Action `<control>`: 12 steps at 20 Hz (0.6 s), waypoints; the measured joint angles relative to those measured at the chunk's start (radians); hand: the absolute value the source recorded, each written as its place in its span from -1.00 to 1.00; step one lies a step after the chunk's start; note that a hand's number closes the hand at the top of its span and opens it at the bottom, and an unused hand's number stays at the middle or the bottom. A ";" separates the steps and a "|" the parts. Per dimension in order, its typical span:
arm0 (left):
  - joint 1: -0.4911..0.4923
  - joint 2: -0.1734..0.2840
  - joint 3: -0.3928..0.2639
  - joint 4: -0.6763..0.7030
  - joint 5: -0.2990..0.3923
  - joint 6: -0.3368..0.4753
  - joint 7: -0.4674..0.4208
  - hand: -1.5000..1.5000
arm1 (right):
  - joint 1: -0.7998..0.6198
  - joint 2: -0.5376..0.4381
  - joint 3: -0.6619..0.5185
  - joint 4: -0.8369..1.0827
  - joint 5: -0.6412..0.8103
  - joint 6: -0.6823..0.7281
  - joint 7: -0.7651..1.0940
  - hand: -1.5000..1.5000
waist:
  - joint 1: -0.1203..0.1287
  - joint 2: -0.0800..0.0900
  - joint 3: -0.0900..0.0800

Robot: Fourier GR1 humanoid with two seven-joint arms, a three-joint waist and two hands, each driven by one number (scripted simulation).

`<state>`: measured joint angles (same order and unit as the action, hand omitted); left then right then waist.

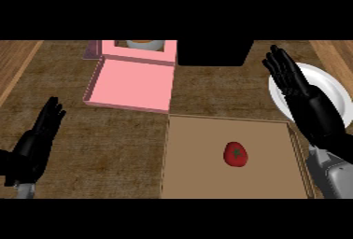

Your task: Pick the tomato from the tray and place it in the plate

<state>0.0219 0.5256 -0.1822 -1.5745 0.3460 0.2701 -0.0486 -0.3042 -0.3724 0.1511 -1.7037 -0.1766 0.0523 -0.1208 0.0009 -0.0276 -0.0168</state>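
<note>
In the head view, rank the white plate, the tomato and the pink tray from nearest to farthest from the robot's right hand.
From the right hand:
1. White plate, directly beneath and beside the hand at the right edge.
2. Tomato, lower left of the hand, on the brown tray.
3. Pink tray, far across to the left.

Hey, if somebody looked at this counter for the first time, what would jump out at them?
Probably the red tomato, alone in the middle of the brown tray at lower centre. Next, the open pink box at upper left, and the white plate at the right edge, partly hidden by the open right hand above it.
</note>
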 measured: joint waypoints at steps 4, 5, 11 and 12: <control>0.014 -0.036 -0.021 0.036 0.009 -0.005 0.042 0.00 | 0.028 -0.034 -0.102 0.011 -0.019 -0.026 0.014 1.00 | -0.010 0.018 0.011; 0.023 -0.054 -0.037 0.052 0.010 0.000 0.056 0.00 | 0.035 -0.042 -0.135 0.017 -0.028 -0.041 0.022 1.00 | -0.015 0.020 0.012; 0.047 -0.118 -0.086 0.084 0.047 -0.004 0.134 0.00 | 0.143 -0.109 -0.276 0.106 0.147 -0.257 0.053 -1.00 | -0.050 0.030 0.013; 0.043 -0.127 -0.095 0.087 0.048 -0.005 0.145 0.00 | 0.169 -0.082 -0.293 0.113 0.158 -0.299 0.028 -1.00 | -0.046 0.030 0.014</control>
<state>0.0647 0.3982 -0.2767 -1.4876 0.3944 0.2653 0.0965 -0.1351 -0.4547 -0.1415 -1.5910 -0.0191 -0.2462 -0.0931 -0.0453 0.0023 -0.0024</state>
